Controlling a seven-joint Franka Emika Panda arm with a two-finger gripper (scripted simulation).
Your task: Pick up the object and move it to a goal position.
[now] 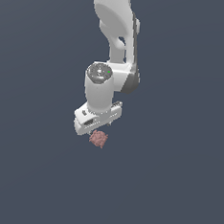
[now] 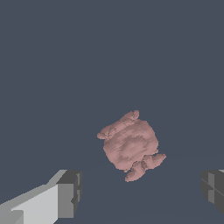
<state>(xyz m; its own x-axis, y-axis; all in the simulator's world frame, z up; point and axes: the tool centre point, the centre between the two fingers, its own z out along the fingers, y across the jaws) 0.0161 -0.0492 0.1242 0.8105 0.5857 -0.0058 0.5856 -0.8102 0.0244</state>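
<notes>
The exterior view is looking at the arm roughly from the side. The wrist view is looking down from close range, past the jaws. Both views are sharing the pinkish-brown lump.

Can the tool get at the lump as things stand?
Probably yes. The tool is open, its fingers apart on either side of the lump, with nothing visible between or around them.

Even, flat simulator lighting, sharp focus, soft shading, no glare
</notes>
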